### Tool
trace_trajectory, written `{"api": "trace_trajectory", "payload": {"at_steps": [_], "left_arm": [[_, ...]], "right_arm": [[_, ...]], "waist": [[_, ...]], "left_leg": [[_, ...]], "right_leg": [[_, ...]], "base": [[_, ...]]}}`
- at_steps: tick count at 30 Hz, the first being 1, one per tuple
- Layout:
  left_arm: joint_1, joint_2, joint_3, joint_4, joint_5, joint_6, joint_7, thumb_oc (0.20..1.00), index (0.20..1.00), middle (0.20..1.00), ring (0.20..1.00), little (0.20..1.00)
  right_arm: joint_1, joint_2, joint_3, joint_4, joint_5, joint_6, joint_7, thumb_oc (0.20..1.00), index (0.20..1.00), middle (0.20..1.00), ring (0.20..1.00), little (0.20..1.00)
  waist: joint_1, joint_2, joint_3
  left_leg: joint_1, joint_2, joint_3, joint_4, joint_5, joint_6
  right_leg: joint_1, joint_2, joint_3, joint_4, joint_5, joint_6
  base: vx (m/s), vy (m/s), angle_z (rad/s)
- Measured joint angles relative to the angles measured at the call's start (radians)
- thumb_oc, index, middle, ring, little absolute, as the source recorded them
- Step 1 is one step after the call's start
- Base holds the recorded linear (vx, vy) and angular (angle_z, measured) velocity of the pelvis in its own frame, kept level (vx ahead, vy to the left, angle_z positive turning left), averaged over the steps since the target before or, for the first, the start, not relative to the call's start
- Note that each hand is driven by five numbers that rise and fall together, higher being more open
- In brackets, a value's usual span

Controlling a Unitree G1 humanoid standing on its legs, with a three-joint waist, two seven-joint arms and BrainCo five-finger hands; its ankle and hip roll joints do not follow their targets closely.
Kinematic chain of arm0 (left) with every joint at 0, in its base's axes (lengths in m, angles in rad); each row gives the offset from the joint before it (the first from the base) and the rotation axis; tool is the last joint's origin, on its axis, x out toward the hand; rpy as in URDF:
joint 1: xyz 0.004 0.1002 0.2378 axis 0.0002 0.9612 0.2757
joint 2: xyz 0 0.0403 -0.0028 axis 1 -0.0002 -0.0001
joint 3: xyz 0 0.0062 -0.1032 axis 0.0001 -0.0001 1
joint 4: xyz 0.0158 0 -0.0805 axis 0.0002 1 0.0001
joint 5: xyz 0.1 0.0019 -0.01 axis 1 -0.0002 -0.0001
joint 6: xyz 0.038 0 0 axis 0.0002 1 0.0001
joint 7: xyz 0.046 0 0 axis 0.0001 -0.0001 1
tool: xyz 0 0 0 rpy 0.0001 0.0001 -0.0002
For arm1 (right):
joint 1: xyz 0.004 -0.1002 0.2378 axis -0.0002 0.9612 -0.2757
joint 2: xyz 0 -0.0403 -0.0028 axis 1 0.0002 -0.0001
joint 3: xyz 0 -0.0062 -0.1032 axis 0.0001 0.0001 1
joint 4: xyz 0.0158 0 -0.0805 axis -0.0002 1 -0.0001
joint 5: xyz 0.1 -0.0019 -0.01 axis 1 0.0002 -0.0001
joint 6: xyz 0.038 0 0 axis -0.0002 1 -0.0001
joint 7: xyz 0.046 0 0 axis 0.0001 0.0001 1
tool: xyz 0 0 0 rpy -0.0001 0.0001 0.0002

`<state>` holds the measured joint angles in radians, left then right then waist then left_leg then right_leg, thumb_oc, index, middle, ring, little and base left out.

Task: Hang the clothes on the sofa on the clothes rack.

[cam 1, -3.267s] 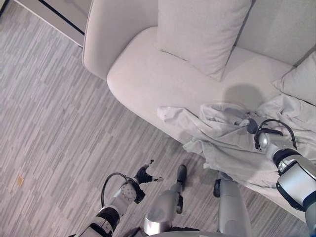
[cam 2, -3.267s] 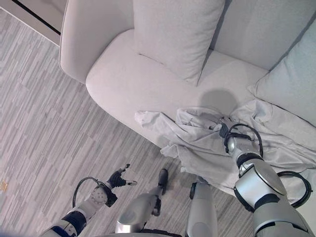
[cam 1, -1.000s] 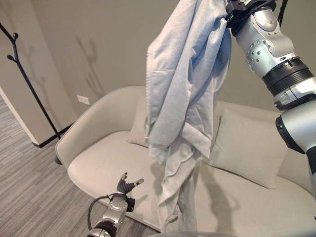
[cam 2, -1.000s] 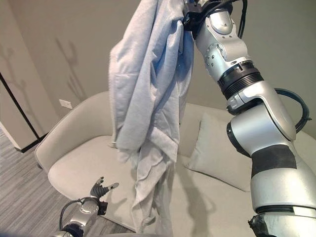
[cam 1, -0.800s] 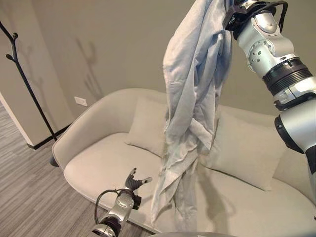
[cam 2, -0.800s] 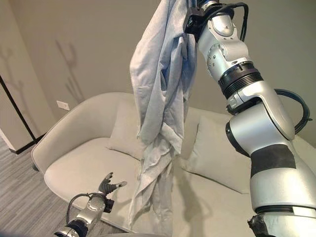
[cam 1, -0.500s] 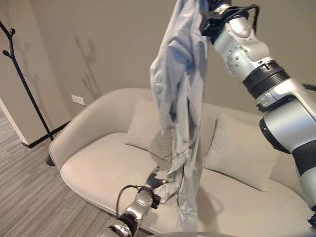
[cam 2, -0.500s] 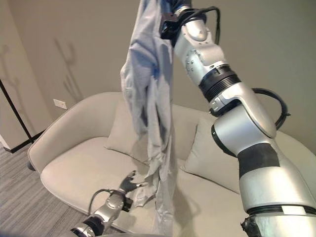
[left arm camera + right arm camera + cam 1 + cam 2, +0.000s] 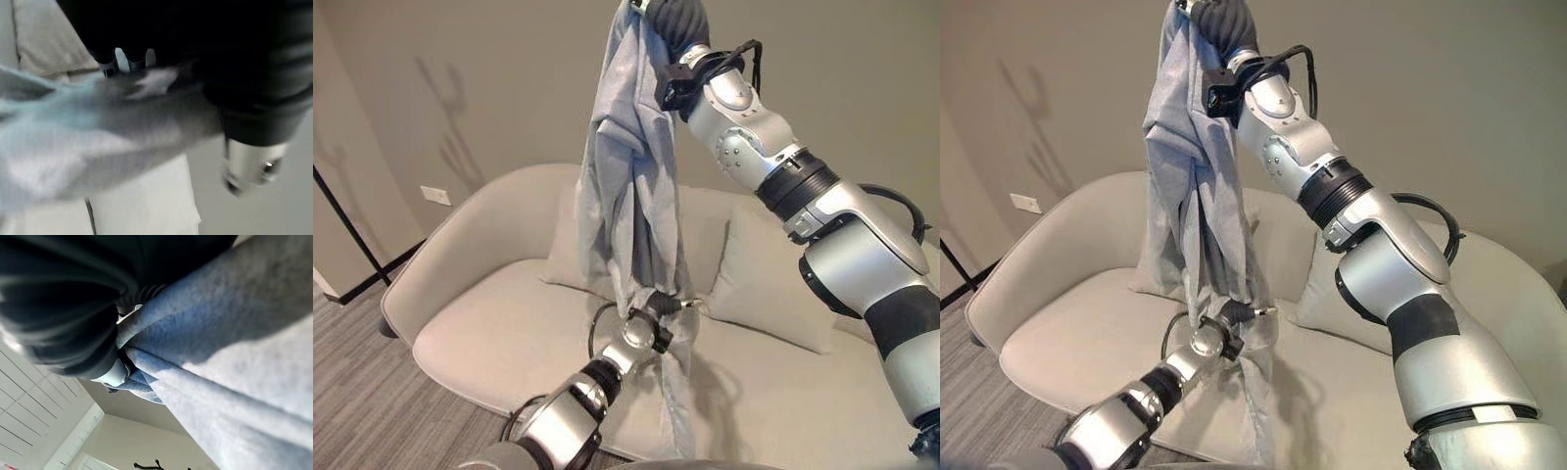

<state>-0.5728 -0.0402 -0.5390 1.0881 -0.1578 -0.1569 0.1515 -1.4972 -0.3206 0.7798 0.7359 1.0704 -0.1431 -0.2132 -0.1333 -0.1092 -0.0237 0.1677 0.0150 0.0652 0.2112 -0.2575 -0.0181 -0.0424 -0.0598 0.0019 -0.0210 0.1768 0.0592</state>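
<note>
A light grey zip hoodie (image 9: 631,186) hangs full length in front of the sofa (image 9: 489,323). My right hand (image 9: 674,22) is raised high and is shut on its top end. In the right wrist view the cloth (image 9: 220,333) is bunched tight against the hand's dark cover. My left hand (image 9: 646,328) is low, at the hoodie's lower part, with cloth (image 9: 98,132) lying across it between the fingers and the thumb (image 9: 247,166), which stands apart. The black clothes rack pole (image 9: 347,230) stands to the left of the sofa, against the wall.
The pale sofa carries one cushion (image 9: 773,279) on the right and another (image 9: 566,245) partly behind the hoodie. Grey striped floor (image 9: 352,392) lies at lower left. The rack's base (image 9: 389,325) sits beside the sofa's left arm.
The view has shifted right. My right arm has swung the hanging hoodie leftward. My left hand has risen from beside the sofa's front into the hoodie's lower folds.
</note>
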Motion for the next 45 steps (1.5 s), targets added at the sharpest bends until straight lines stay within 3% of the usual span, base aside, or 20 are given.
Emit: {"api": "trace_trajectory", "payload": {"at_steps": [10, 19, 21, 26, 28, 29, 32, 33, 34, 35, 36, 37, 38, 39, 40, 41, 42, 43, 44, 45], "left_arm": [[0.034, 0.018, 0.079, 0.059, -0.040, 0.007, 0.004, 0.200, 0.200, 0.200, 0.200, 0.200], [0.154, 0.093, 0.185, -0.021, -0.034, 0.006, 0.013, 0.200, 0.200, 0.200, 0.200, 0.200], [0.201, 0.128, 0.237, -0.059, -0.017, 0.001, 0.021, 0.200, 0.200, 0.200, 0.200, 0.200], [0.235, 0.152, 0.305, -0.046, -0.007, 0.008, 0.049, 0.200, 0.200, 0.200, 0.200, 0.200], [0.238, 0.160, 0.305, -0.047, -0.007, 0.008, 0.057, 0.200, 0.200, 0.200, 0.200, 0.200], [0.240, 0.164, 0.304, -0.066, 0.020, 0.009, 0.060, 0.200, 0.200, 0.200, 0.200, 0.200], [0.262, 0.225, 0.302, -0.115, 0.035, 0.013, 0.086, 0.200, 0.200, 0.200, 0.200, 0.200], [0.292, 0.278, 0.300, -0.170, 0.063, 0.022, 0.102, 0.200, 0.200, 0.200, 0.200, 0.200], [0.321, 0.343, 0.298, -0.210, 0.071, 0.021, 0.119, 0.200, 0.200, 0.200, 0.200, 0.200], [0.331, 0.377, 0.310, -0.209, 0.072, 0.029, 0.136, 0.200, 0.200, 0.200, 0.200, 0.200], [0.335, 0.412, 0.309, -0.246, 0.095, 0.038, 0.144, 0.200, 0.200, 0.200, 0.200, 0.200], [0.361, 0.432, 0.325, -0.337, 0.104, 0.042, 0.164, 0.200, 0.200, 0.200, 0.200, 0.200], [0.368, 0.431, 0.371, -0.373, 0.132, 0.031, 0.175, 0.200, 0.200, 0.200, 0.200, 0.200], [0.362, 0.404, 0.395, -0.369, 0.140, 0.039, 0.179, 0.200, 0.200, 0.200, 0.200, 0.200], [0.378, 0.374, 0.377, -0.394, 0.150, 0.037, 0.176, 0.200, 0.200, 0.200, 0.200, 0.200], [0.393, 0.341, 0.372, -0.420, 0.174, 0.037, 0.171, 0.200, 0.200, 0.200, 0.200, 0.200], [0.395, 0.313, 0.363, -0.429, 0.179, 0.038, 0.163, 0.200, 0.200, 0.200, 0.200, 0.200], [0.413, 0.283, 0.368, -0.454, 0.179, 0.038, 0.159, 0.200, 0.200, 0.200, 0.200, 0.200], [0.424, 0.267, 0.367, -0.463, 0.178, 0.036, 0.154, 0.200, 0.200, 0.200, 0.200, 0.200], [0.438, 0.250, 0.360, -0.462, 0.178, 0.037, 0.135, 0.200, 0.200, 0.200, 0.200, 0.200]], "right_arm": [[0.000, -0.030, -0.002, 0.016, -0.009, 0.002, 0.019, 0.200, 0.200, 0.200, 0.200, 0.200], [0.028, -0.097, -0.058, 0.013, -0.042, 0.004, 0.018, 0.200, 0.200, 0.200, 0.200, 0.200], [0.124, -0.160, -0.125, -0.124, -0.062, 0.004, 0.014, 0.200, 0.200, 0.200, 0.200, 0.200], [0.375, -0.190, -0.245, -0.336, -0.089, 0.006, -0.023, 0.200, 0.200, 0.200, 0.200, 0.200], [0.404, -0.204, -0.248, -0.379, -0.090, 0.006, -0.037, 0.200, 0.200, 0.200, 0.200, 0.200], [0.491, -0.216, -0.326, -0.490, -0.100, 0.010, -0.046, 0.200, 0.200, 0.200, 0.200, 0.200], [0.749, -0.192, -0.445, -0.740, -0.130, 0.003, -0.056, 0.200, 0.200, 0.200, 0.200, 0.200], [0.884, -0.167, -0.485, -0.836, -0.152, 0.006, -0.055, 0.200, 0.200, 0.200, 0.200, 0.200], [1.012, -0.135, -0.493, -0.897, -0.161, 0.005, -0.058, 0.200, 0.200, 0.200, 0.200, 0.200], [1.047, -0.130, -0.479, -0.893, -0.168, 0.023, -0.058, 0.200, 0.200, 0.200, 0.200, 0.200], [1.116, -0.108, -0.489, -0.921, -0.190, 0.026, -0.050, 0.200, 0.200, 0.200, 0.200, 0.200], [1.167, -0.073, -0.495, -0.942, -0.204, 0.027, -0.035, 0.200, 0.200, 0.200, 0.200, 0.200], [1.189, -0.050, -0.469, -0.939, -0.206, 0.047, -0.030, 0.200, 0.200, 0.200, 0.200, 0.200], [1.200, -0.070, -0.452, -0.938, -0.206, 0.076, -0.026, 0.200, 0.200, 0.200, 0.200, 0.200], [1.202, -0.089, -0.443, -0.930, -0.206, 0.091, -0.004, 0.200, 0.200, 0.200, 0.200, 0.200], [1.199, -0.081, -0.440, -0.939, -0.206, 0.094, 0.020, 0.200, 0.200, 0.200, 0.200, 0.200], [1.198, -0.075, -0.436, -0.937, -0.205, 0.094, 0.040, 0.200, 0.200, 0.200, 0.200, 0.200], [1.200, -0.072, -0.435, -0.937, -0.205, 0.098, 0.058, 0.200, 0.200, 0.200, 0.200, 0.200], [1.201, -0.065, -0.437, -0.936, -0.203, 0.102, 0.068, 0.200, 0.200, 0.200, 0.200, 0.200], [1.215, -0.038, -0.445, -0.936, -0.202, 0.111, 0.081, 0.200, 0.200, 0.200, 0.200, 0.200]], "waist": [[0.001, 0.020, 0.014], [0.000, 0.032, 0.021], [-0.001, 0.041, 0.027], [-0.009, 0.052, 0.040], [-0.016, 0.055, 0.053], [-0.027, 0.054, 0.067], [-0.030, 0.033, 0.089], [-0.032, 0.028, 0.106], [-0.038, -0.004, 0.120], [-0.043, 0.004, 0.132], [-0.038, 0.016, 0.160], [-0.008, 0.040, 0.189], [0.003, 0.065, 0.227], [-0.008, 0.083, 0.232], [0.015, 0.117, 0.231], [0.043, 0.128, 0.237], [0.066, 0.132, 0.233], [0.092, 0.131, 0.231], [0.112, 0.128, 0.230], [0.124, 0.110, 0.223]], "left_leg": [[0.008, 0.002, -0.001, -0.019, 0.000, 0.000], [0.009, -0.005, 0.001, -0.016, -0.001, 0.002], [0.010, -0.008, 0.004, -0.007, -0.005, 0.005], [-0.001, -0.017, 0.023, 0.036, -0.033, 0.016], [-0.017, -0.022, 0.025, 0.052, -0.039, 0.026], [-0.029, -0.026, 0.020, 0.048, -0.015, 0.029], [-0.017, -0.030, 0.034, 0.020, 0.011, 0.032], [-0.002, -0.031, 0.056, 0.018, 0.011, 0.033], [0.020, -0.045, 0.059, 0.018, 0.004, 0.032], [0.034, -0.048, 0.068, 0.031, -0.003, 0.031], [0.016, -0.033, 0.077, 0.076, -0.017, 0.032], [-0.024, -0.028, 0.065, 0.086, -0.020, 0.053], [-0.025, -0.010, 0.087, 0.068, -0.008, 0.068], [-0.026, 0.002, 0.092, 0.050, 0.018, 0.075], [-0.013, 0.032, 0.110, 0.027, 0.033, 0.065], [0.012, 0.049, 0.136, -0.034, 0.078, 0.048], [0.018, 0.065, 0.137, -0.071, 0.105, 0.045], [0.031, 0.074, 0.147, -0.107, 0.127, 0.029], [0.033, 0.078, 0.152, -0.114, 0.134, 0.026], [0.026, 0.074, 0.143, -0.117, 0.147, 0.008]], "right_leg": [[0.003, 0.001, 0.000, -0.003, 0.026, 0.005], [0.003, -0.002, 0.002, 0.001, 0.031, 0.009], [0.003, -0.002, 0.012, 0.007, 0.034, 0.013], [0.002, -0.011, 0.032, 0.005, 0.047, 0.027], [0.004, -0.017, 0.035, -0.020, -0.006, 0.040], [-0.002, -0.016, 0.033, -0.022, -0.059, 0.053], [-0.017, -0.022, 0.040, -0.009, -0.085, 0.045], [-0.014, -0.024, 0.040, 0.003, -0.070, 0.029], [-0.012, -0.034, 0.043, 0.031, 0.019, 0.000], [-0.002, -0.028, 0.046, 0.035, 0.062, 0.022], [-0.005, 0.000, 0.043, 0.024, 0.131, 0.014], [-0.014, 0.022, 0.074, -0.043, 0.242, 0.049], [-0.020, 0.031, 0.055, 0.007, 0.193, 0.033], [-0.007, 0.026, 0.019, 0.083, 0.078, -0.006], [-0.029, 0.028, -0.057, 0.292, -0.105, -0.025], [-0.014, 0.019, -0.101, 0.419, -0.195, -0.015], [0.009, 0.004, -0.129, 0.498, -0.250, 0.001], [0.045, -0.004, -0.132, 0.505, -0.268, 0.029], [0.081, -0.007, -0.127, 0.485, -0.273, 0.037], [0.165, 0.008, -0.095, 0.348, -0.270, 0.048]], "base": [[0.00, 0.000, 0.00], [-0.03, 0.036, -0.01], [-0.06, 0.045, -0.07], [-0.07, 0.032, -0.11], [-0.12, 0.044, -0.10], [-0.12, 0.027, 0.01], [-0.08, -0.006, -0.12], [-0.12, -0.030, -0.31], [-0.19, -0.030, -0.31], [-0.27, -0.040, -0.24], [-0.18, -0.022, -0.70], [-0.21, -0.053, -1.02], [-0.14, -0.045, -0.79], [-0.21, -0.115, -0.46], [-0.07, -0.104, -0.31], [-0.10, -0.152, -0.37], [-0.04, -0.105, -0.39], [-0.04, -0.111, -0.24], [-0.02, -0.063, -0.31], [-0.02, -0.039, -0.11]]}}
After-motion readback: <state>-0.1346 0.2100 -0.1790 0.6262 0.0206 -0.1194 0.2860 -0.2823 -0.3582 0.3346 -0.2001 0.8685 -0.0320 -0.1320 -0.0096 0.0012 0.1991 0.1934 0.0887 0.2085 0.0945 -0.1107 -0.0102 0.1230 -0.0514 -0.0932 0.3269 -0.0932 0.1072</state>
